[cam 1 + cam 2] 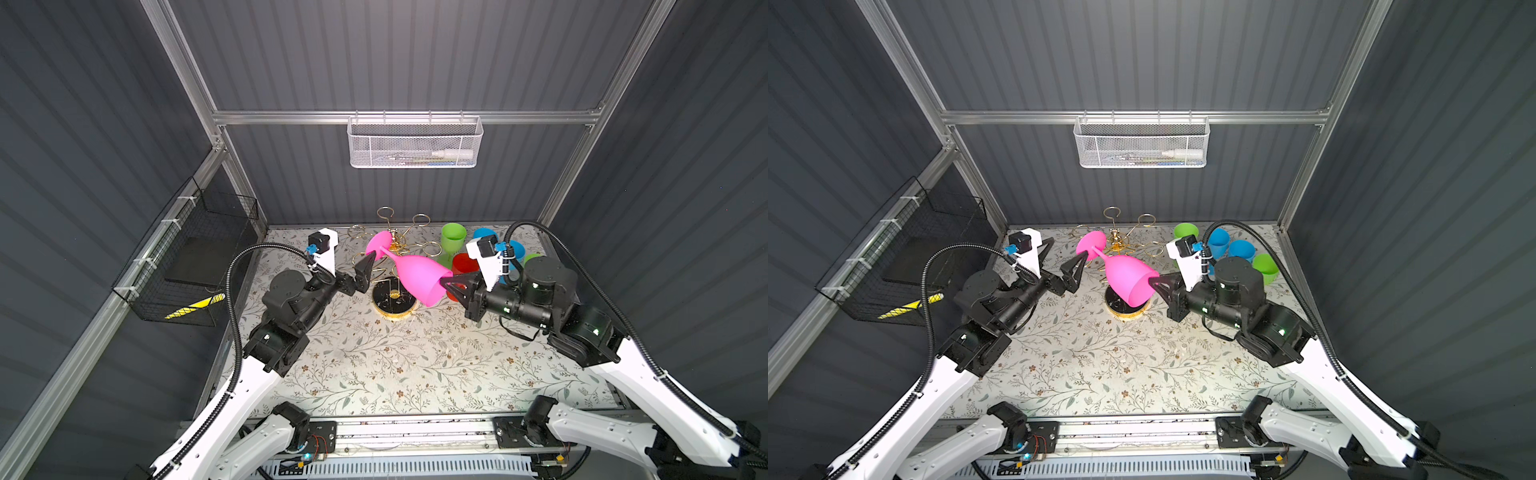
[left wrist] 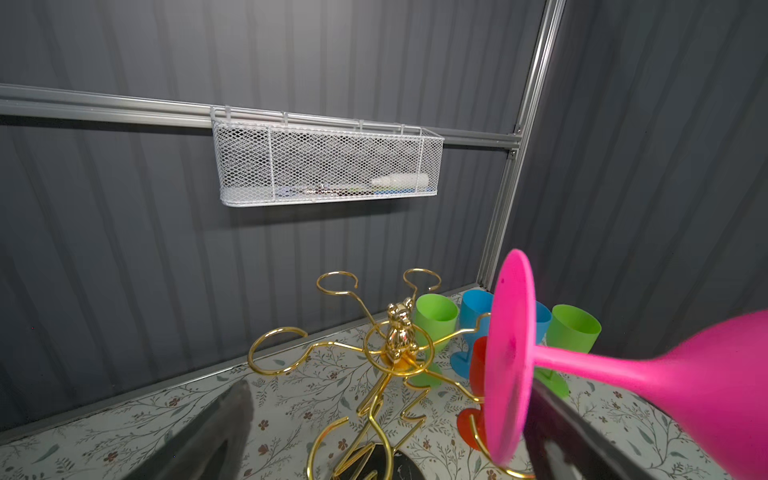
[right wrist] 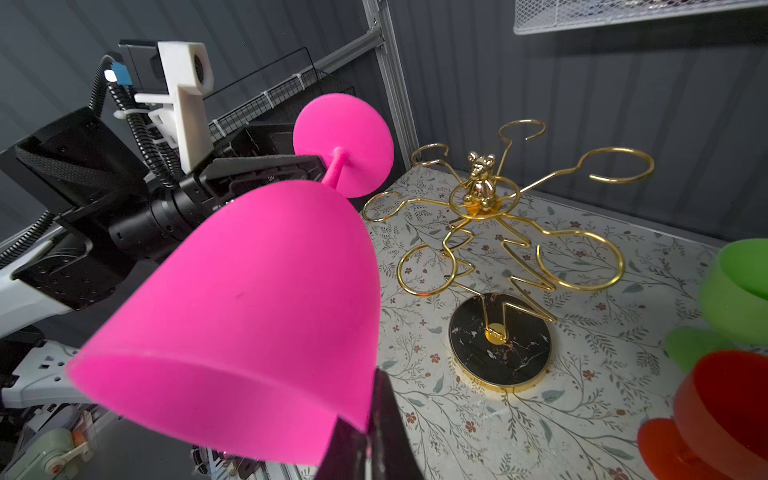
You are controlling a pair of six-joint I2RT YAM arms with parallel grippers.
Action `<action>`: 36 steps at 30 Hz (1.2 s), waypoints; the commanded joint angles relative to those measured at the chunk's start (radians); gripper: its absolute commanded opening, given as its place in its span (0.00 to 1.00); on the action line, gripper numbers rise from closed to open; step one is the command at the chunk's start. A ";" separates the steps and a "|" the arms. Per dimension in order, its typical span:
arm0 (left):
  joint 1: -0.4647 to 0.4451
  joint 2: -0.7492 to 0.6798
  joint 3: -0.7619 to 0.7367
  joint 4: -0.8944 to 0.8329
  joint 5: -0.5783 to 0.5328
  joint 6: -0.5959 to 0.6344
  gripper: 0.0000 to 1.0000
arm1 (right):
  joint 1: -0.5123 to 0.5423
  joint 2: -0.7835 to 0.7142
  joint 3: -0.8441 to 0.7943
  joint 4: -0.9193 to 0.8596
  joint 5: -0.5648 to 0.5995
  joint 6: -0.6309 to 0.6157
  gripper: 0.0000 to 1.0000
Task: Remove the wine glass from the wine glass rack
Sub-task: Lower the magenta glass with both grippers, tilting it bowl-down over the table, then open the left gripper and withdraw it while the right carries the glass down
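**A:** What sits closest?

**B:** The grey aluminium rail (image 1: 415, 432) that carries both white arms. Beyond it is the floral-patterned tabletop (image 1: 395, 361).

**A:** And the arm on the right?

**B:** The right gripper (image 1: 445, 283) is clamped tight on the rim of the pink plastic wine glass (image 1: 415, 278). The glass is in the air, lying almost on its side. Its mouth faces that gripper and its round foot points toward the back left.

**A:** Is the other arm holding it too?

**B:** No. The left gripper (image 1: 1069, 248) has its jaws spread wide and grips nothing. In the left wrist view the pink foot stands between the two black fingers (image 2: 232, 415), close against one of them. I cannot tell whether that finger touches it, since the near edge is blurred.

**A:** Where is the glass relative to the stand?

**B:** Its bowl hangs above the round black gold-rimmed base (image 3: 498, 345) of the gold wire wine glass rack (image 3: 482, 195). In the right wrist view the stem and foot are clear of the looped arms, off to one side of the small gold bear on the post.

**A:** And further back?

**B:** Plastic goblets cluster at the back right: a red goblet (image 1: 463, 266), two green goblets (image 1: 453, 237) and two blue goblets (image 1: 1219, 243). On the left wall hangs a black wire basket (image 1: 199, 257). Highest on the back wall, a white mesh basket (image 1: 415, 145) hangs from the crossbar.
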 commanded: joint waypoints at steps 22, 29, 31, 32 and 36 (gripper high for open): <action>0.063 -0.020 0.055 -0.034 0.462 0.228 1.00 | 0.024 0.022 0.017 0.061 0.122 0.049 0.00; 0.063 -0.067 0.032 0.027 0.440 0.219 1.00 | 0.021 0.049 0.075 -0.027 0.140 -0.003 0.00; 0.063 -0.107 -0.011 0.095 0.318 0.212 1.00 | 0.021 0.045 0.089 -0.064 0.136 -0.021 0.00; 0.063 -0.135 -0.042 0.151 0.253 0.205 1.00 | 0.023 0.041 0.094 -0.085 0.135 -0.033 0.00; 0.063 -0.210 -0.121 0.300 0.049 0.201 1.00 | 0.023 0.025 0.105 -0.155 0.087 -0.082 0.00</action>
